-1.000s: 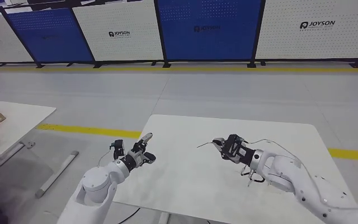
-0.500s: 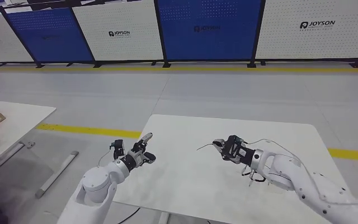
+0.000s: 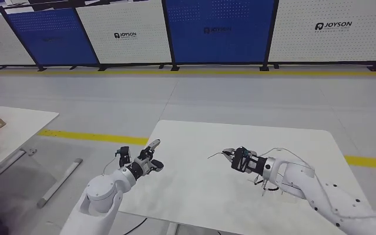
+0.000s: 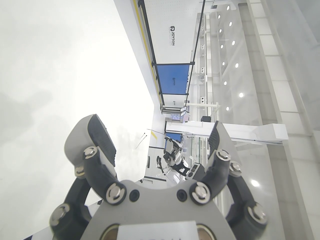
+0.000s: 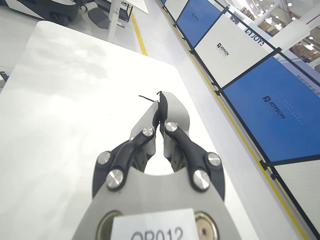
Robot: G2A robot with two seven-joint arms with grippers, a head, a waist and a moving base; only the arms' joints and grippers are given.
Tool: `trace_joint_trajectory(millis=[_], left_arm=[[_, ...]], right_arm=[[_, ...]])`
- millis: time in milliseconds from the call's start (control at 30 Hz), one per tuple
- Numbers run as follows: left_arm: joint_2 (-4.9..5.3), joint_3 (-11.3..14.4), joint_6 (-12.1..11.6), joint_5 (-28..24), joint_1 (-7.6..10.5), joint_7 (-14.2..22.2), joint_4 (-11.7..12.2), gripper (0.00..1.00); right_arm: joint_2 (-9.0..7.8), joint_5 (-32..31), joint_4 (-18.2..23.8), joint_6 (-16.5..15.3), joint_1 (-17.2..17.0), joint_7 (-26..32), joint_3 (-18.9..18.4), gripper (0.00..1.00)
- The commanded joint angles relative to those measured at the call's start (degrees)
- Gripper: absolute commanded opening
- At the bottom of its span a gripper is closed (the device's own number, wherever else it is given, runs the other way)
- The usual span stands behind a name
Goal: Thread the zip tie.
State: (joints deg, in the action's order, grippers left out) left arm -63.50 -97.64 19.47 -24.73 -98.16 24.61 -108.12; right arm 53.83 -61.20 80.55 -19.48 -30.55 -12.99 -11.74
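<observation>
R gripper (image 5: 160,101): pinched tight on zip tie (image 5: 147,98); thin black strip pokes out past the tips.
Zip tie spot: in the air over table (image 3: 194,194), free end aimed twd other arm.
L gripper (image 4: 155,131): wide open, nothing in it, by table's left edge, well apart from tie.
Risk 1: strip thin + prob. floppy, so free end may droop or swing and miss the slot.
Risk 2: narrow hold, so tie could twist or slip once L gripper closes on it or pulls.
Risk 3: head end too small to make out; grabbing the wrong part = no thread.
</observation>
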Motion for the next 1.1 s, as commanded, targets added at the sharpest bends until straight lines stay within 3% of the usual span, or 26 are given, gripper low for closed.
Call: trace_joint_trajectory(millis=[0,167,267,400,500,900,1000,1067], left_arm=[[0.01,0.51,0.01,-0.65,0.38,0.33,0.01,1.0],[1.15,2.03,0.01,-3.97,0.29,7.65,-0.21,1.0],[2.42,3.59,0.01,-4.13,0.57,9.05,-0.53,1.0],[4.61,7.84,0.01,-6.41,2.2,10.1,1.2,1.0],[6.43,10.54,0.01,-9.45,5.22,6.57,3.1,1.0],[6.49,11.55,0.01,-11.03,5.58,7.37,3.84,1.0],[7.08,12.96,0.01,-14.52,6.54,8.72,4.48,1.0],[7.99,15.08,0.01,-16.38,7.28,11.42,4.8,1.0]], right_arm=[[0.0,-0.01,0.0,0.0,0.0,0.0,0.0,0.0],[0.0,-0.01,0.0,0.0,0.0,0.0,0.0,0.0],[0.0,-0.01,0.0,0.0,0.0,0.0,0.0,0.0],[0.0,-0.01,0.0,0.0,0.0,0.0,0.0,0.0],[0.0,-0.01,0.0,0.0,0.0,0.0,0.0,0.0],[0.0,-0.01,0.0,0.0,0.0,0.0,0.0,0.0],[0.0,-0.01,0.0,0.0,0.0,0.0,0.0,0.0],[0.0,-0.01,0.0,0.0,0.0,0.0,0.0,0.0]])
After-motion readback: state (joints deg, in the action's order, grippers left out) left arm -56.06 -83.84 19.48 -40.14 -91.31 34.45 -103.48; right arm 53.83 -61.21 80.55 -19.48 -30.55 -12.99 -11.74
